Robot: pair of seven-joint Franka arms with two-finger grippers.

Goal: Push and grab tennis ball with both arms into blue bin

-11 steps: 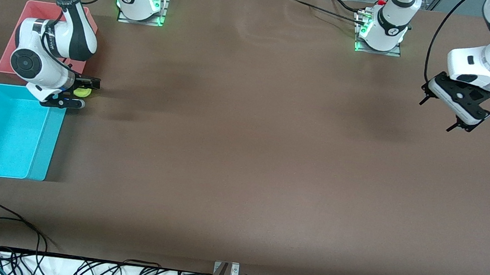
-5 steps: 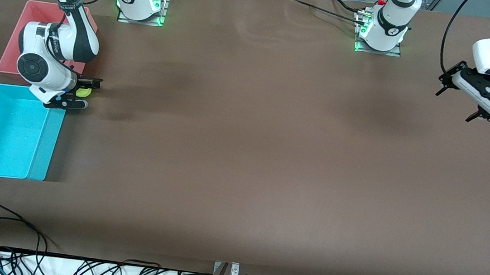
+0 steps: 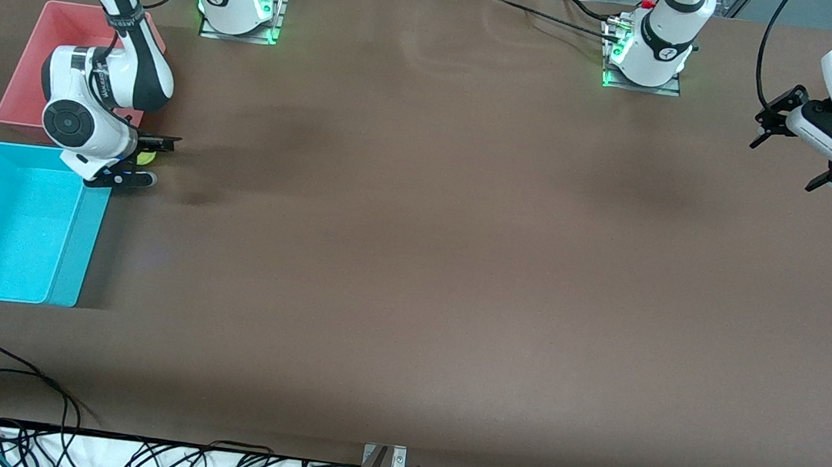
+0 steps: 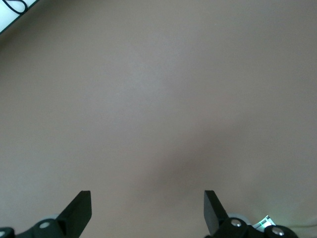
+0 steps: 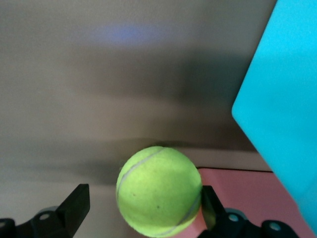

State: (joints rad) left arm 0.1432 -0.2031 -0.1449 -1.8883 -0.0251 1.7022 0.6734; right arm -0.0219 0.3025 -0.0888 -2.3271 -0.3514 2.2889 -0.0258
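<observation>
With the tennis ball (image 3: pixel 145 156) between your released right end effector (image 3: pixel 146 159) fingers beside the blue bin (image 3: pixel 78 244) corner, clench squarely first; left end effector (image 3: pixel 795 153) waits released.

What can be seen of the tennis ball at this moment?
The tennis ball is a small, fuzzy yellow-green sphere with a pale curved seam across its surface. It sits between the open fingers of the right gripper; one finger appears to touch it, the other stands apart. It lies beside the corner of the pink bin and just off the blue bin, not in either. In the front view the arm's wrist hides most of it.
</observation>
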